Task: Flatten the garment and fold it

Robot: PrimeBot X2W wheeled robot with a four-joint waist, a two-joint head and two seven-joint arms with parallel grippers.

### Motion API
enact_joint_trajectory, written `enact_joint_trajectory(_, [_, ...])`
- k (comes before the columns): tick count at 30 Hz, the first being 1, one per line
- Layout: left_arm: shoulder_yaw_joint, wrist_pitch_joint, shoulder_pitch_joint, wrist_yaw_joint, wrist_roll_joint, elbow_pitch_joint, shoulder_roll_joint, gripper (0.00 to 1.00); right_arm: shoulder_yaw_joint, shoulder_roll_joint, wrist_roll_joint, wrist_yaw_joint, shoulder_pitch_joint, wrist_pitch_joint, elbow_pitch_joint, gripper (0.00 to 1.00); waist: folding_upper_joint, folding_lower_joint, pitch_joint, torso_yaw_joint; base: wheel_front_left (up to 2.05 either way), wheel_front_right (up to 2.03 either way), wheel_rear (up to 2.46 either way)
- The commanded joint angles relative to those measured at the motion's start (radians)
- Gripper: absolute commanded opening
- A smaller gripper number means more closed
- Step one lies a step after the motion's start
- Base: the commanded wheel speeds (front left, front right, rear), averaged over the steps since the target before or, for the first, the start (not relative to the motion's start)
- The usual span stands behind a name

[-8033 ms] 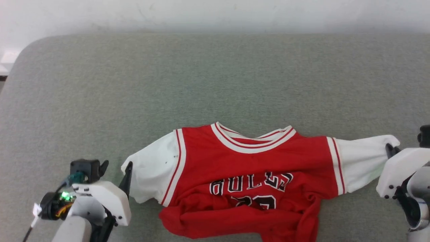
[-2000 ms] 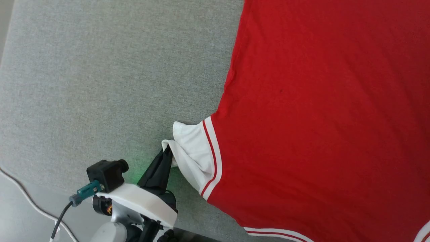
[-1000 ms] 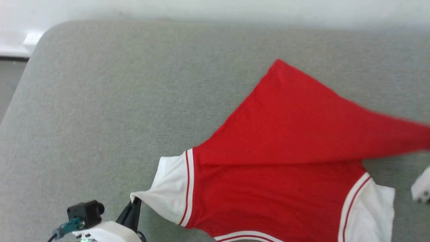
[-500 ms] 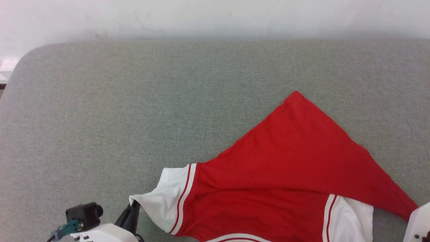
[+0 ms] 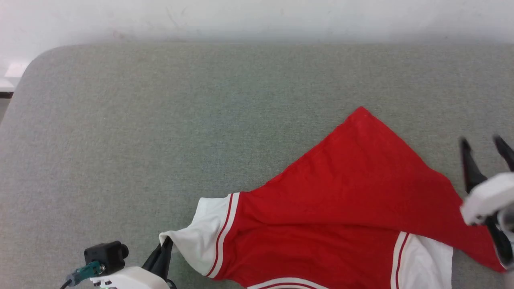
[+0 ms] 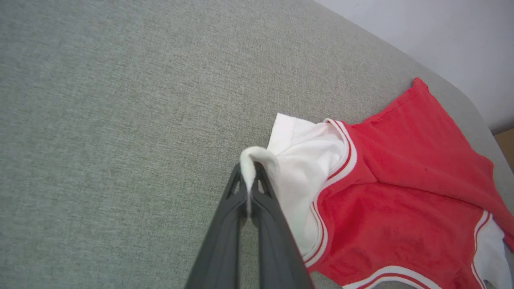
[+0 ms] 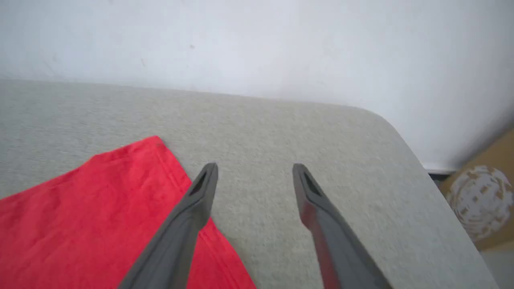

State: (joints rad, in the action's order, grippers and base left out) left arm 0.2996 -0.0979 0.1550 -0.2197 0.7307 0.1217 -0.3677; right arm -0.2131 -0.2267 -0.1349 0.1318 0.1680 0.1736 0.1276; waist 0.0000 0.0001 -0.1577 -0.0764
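Observation:
The garment (image 5: pixel 341 200), a red jersey with white sleeves and striped trim, lies plain side up on the grey padded table, its hem drawn into a point (image 5: pixel 361 110) toward the far right. My left gripper (image 5: pixel 164 245) is shut on the tip of the white left sleeve (image 6: pixel 251 160), holding it slightly raised at the lower left. At the right edge my right gripper (image 5: pixel 484 142) is open with nothing between its fingers, lifted beside the red hem (image 7: pixel 100 208). The other white sleeve (image 5: pixel 425 261) lies flat at the bottom right.
The grey padded table (image 5: pixel 160 120) stretches wide to the left and far side, ending at a white wall (image 5: pixel 257 20). Its rounded right corner (image 7: pixel 385 120) is close to my right gripper, with a brown cardboard box with a pale round print (image 7: pixel 478 200) beyond.
My right gripper has opened, let go of the garment and risen into view at the right edge. The red hem has settled onto the table. The left gripper keeps hold of the sleeve.

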Motion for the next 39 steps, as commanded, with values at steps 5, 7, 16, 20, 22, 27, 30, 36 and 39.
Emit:
enact_joint_trajectory(5, [0.007, -0.001, -0.021, 0.010, 0.001, -0.004, 0.001, 0.00, 0.186, -0.064, -0.051, -0.001, 0.129, -0.177, 0.067, 1.00, 0.0000, -0.0001, -0.027, -0.024, 0.00, 0.00, 0.00])
enact_joint_trajectory(7, [0.011, 0.000, -0.026, 0.013, 0.001, -0.005, 0.003, 0.00, 0.252, -0.078, -0.069, -0.001, 0.186, -0.197, 0.119, 1.00, 0.0000, -0.0001, -0.038, -0.033, 0.00, 0.00, 0.00])
enact_joint_trajectory(16, [0.030, 0.008, -0.076, 0.027, -0.004, -0.016, 0.020, 0.00, 0.437, -0.118, -0.153, -0.001, 0.462, -0.040, 0.413, 1.00, 0.0000, -0.0001, -0.124, -0.093, 0.00, 0.00, 0.00])
enact_joint_trajectory(20, [0.040, 0.017, -0.096, 0.038, -0.004, -0.032, 0.032, 0.00, 0.451, -0.121, -0.176, -0.001, 0.557, 0.094, 0.532, 1.00, 0.0000, -0.0001, -0.154, -0.126, 0.00, 0.00, 0.00])
enact_joint_trajectory(22, [0.043, 0.022, -0.101, 0.042, -0.002, -0.040, 0.038, 0.00, 0.453, -0.116, -0.188, -0.001, 0.597, 0.162, 0.578, 1.00, 0.0000, -0.0001, -0.168, -0.136, 0.00, 0.00, 0.00])
enact_joint_trajectory(27, [0.054, 0.031, -0.121, 0.055, -0.001, -0.059, 0.050, 0.00, 0.465, -0.106, -0.200, -0.001, 0.673, 0.292, 0.650, 1.00, 0.0000, -0.0001, -0.192, -0.156, 0.00, 0.00, 0.00])
enact_joint_trajectory(30, [0.056, 0.035, -0.129, 0.059, 0.001, -0.070, 0.054, 0.00, 0.475, -0.103, -0.195, -0.001, 0.697, 0.367, 0.687, 0.63, 0.0000, -0.0001, -0.196, -0.161, 0.00, 0.00, 0.00])
enact_joint_trajectory(36, [0.061, 0.038, -0.126, 0.060, 0.004, -0.086, 0.056, 0.00, 0.455, -0.098, -0.169, -0.001, 0.694, 0.445, 0.723, 0.00, 0.0000, -0.0001, -0.174, -0.158, 0.00, 0.00, 0.00])
enact_joint_trajectory(39, [0.062, 0.038, -0.120, 0.060, 0.006, -0.088, 0.055, 0.00, 0.418, -0.101, -0.160, -0.001, 0.655, 0.342, 0.684, 0.00, 0.0000, -0.0001, -0.149, -0.152, 0.00, 0.00, 0.00])
